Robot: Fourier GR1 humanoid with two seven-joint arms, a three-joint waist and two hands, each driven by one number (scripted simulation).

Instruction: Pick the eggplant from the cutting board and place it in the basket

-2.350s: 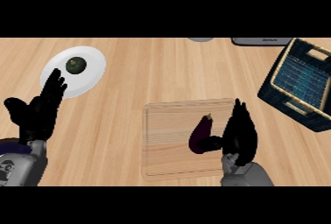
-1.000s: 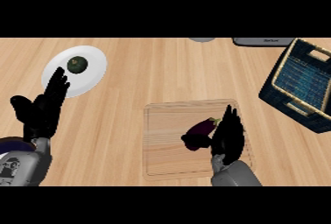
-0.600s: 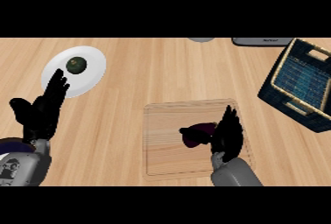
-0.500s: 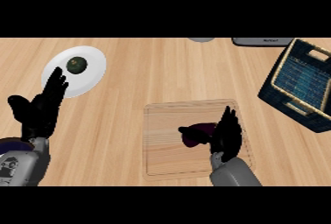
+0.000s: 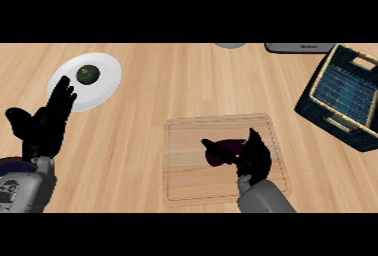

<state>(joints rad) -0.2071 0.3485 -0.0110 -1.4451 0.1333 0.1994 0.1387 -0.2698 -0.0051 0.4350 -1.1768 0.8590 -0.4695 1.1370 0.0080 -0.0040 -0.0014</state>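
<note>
The dark purple eggplant (image 5: 222,154) lies on the wooden cutting board (image 5: 186,172) in the lower middle of the head view. My right hand (image 5: 255,159) sits against the eggplant's right side and covers much of it. Its thumb (image 5: 210,145) curls over the eggplant's top left and its fingers point away from me. The dark blue basket (image 5: 350,95) with tan rims stands at the right edge, apart from the board, with nothing visible inside. My left hand (image 5: 43,131) rests open at the far left, fingers up.
A white plate (image 5: 103,87) with a dark green round thing (image 5: 88,74) on it lies at the upper left, just beyond my left fingertips. A grey flat object (image 5: 299,47) and a grey round one (image 5: 230,45) touch the top edge.
My right hand has slid left over the eggplant and its thumb has wrapped round it. The eggplant has turned a little on the board. My left hand has barely moved.
</note>
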